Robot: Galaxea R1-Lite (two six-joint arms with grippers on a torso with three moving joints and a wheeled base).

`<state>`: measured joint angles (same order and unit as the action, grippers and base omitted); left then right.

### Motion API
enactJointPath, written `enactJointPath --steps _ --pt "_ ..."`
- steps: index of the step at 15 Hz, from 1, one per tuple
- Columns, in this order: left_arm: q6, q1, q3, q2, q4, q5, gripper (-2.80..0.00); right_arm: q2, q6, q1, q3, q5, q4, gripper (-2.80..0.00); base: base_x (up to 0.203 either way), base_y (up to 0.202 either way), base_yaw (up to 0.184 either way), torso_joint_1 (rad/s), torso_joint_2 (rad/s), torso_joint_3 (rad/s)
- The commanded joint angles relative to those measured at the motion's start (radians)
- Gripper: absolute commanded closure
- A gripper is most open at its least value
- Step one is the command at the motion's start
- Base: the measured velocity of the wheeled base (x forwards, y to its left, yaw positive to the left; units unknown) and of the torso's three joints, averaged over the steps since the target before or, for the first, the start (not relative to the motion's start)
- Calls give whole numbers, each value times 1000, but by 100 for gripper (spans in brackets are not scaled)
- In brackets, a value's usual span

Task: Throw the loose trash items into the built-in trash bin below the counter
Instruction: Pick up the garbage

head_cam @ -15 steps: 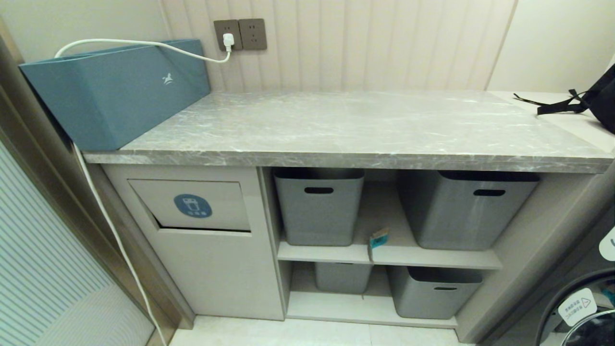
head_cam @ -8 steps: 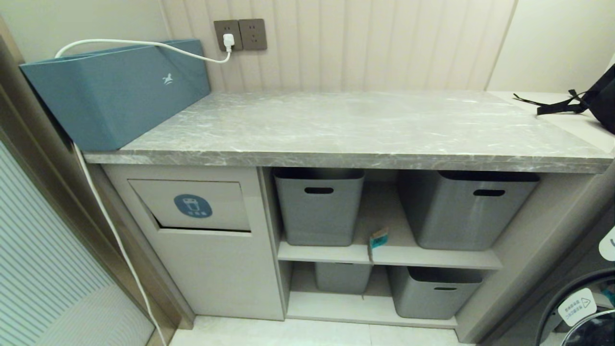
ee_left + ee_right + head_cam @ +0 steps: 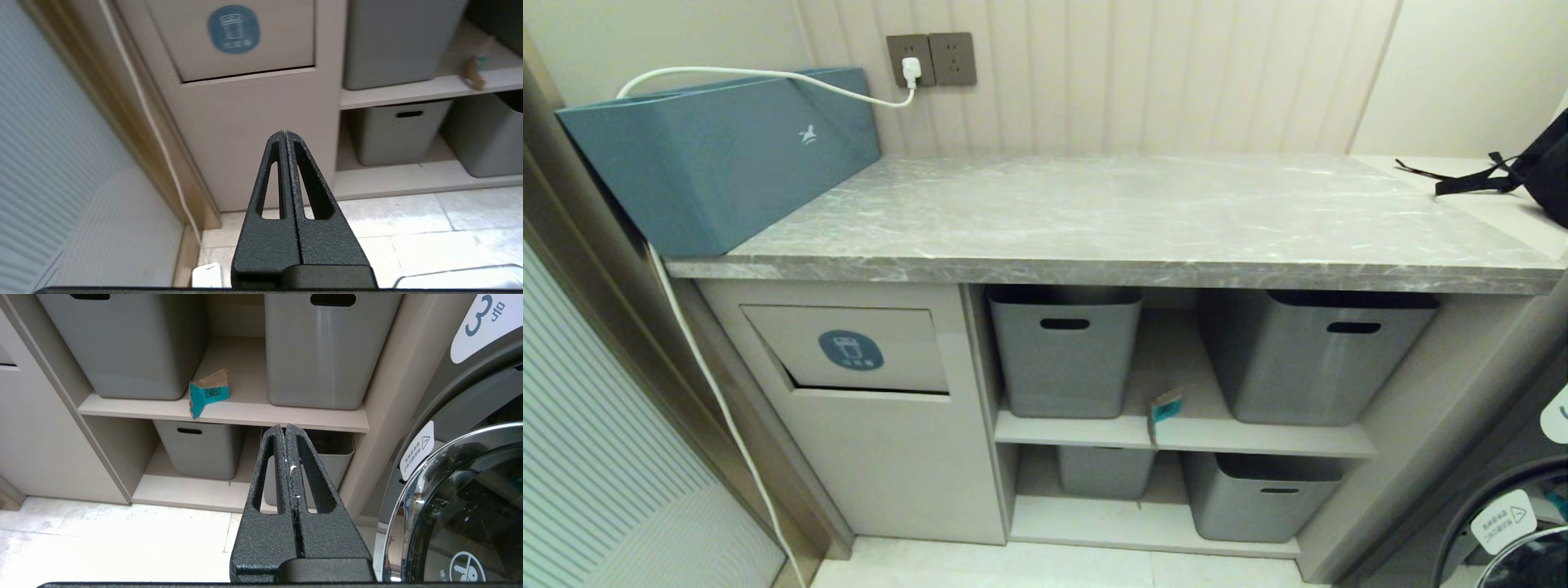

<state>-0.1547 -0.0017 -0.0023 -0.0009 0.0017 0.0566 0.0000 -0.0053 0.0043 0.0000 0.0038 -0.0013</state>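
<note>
The grey marble counter [image 3: 1143, 214] carried a teal box [image 3: 715, 159] (a plugged-in white cable passing over it). Below it, the trash bin flap [image 3: 849, 349] was shut; a teal scrap [image 3: 207, 394] lay on the shelf [image 3: 1258, 439]. The left gripper [image 3: 284, 134] and right gripper [image 3: 284, 428] had fingers pressed together, empty.

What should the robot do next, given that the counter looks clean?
Probably open the right gripper and reach for the teal paper scrap on the upper shelf between the grey tubs. It is the only loose trash in view, both grippers are shut and empty, and the trash bin flap stands nearby.
</note>
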Motion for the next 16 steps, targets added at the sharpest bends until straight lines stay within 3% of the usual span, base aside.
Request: enactJointPath --steps 1,10,13,16 --pt "-2 0 2 -1 -3 3 0 -2 -1 0 0 1 0 0 0 0 0 0 0 0" --pt "23 3 2 -2 0 -1 0 0 -1 0 0 1 0 0 0 0 0 0 0 0" --pt "-39 3 2 -1 -2 -6 0 -2 -1 0 0 1 0 0 0 0 0 0 0 0" --pt "-57 0 1 -1 0 6 0 -2 -4 0 0 1 0 0 0 0 0 0 0 0"
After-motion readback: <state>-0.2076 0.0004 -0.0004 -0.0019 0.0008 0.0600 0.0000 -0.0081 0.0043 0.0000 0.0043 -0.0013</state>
